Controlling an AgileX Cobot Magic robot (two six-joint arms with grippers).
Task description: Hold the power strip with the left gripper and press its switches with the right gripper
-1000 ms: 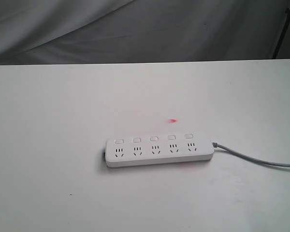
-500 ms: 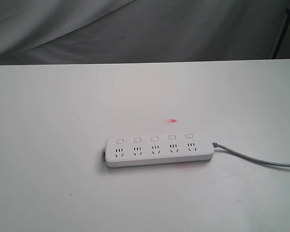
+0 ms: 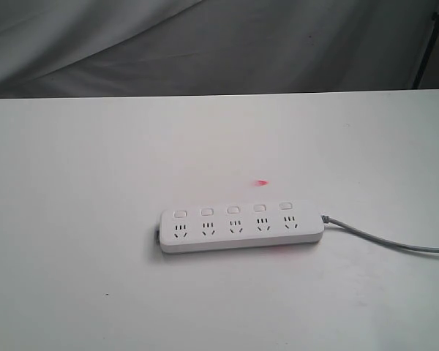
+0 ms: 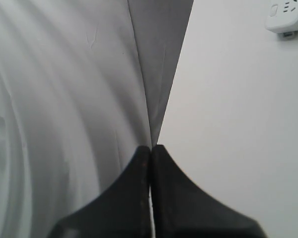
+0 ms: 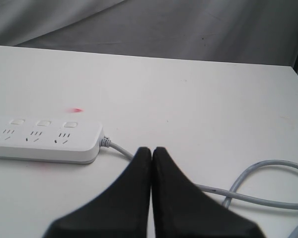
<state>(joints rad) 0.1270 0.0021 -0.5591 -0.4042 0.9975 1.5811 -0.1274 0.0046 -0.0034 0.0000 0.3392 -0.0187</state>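
Note:
The white power strip (image 3: 241,227) lies flat on the white table (image 3: 95,219), its row of switches (image 3: 233,210) on the far side of the sockets and its grey cord (image 3: 384,239) trailing off to the right. Neither arm shows in the exterior view. In the left wrist view my left gripper (image 4: 150,148) is shut and empty, over the table's edge, far from the power strip's end (image 4: 288,17). In the right wrist view my right gripper (image 5: 151,149) is shut and empty, just above the cord (image 5: 248,196), near the power strip's cord end (image 5: 49,141) and its switches (image 5: 43,123).
A small red light spot (image 3: 261,182) lies on the table behind the strip. Grey cloth (image 3: 205,44) hangs behind the table's far edge. A dark stand leg (image 3: 426,44) is at the far right. The cord loops near the right edge (image 5: 268,173).

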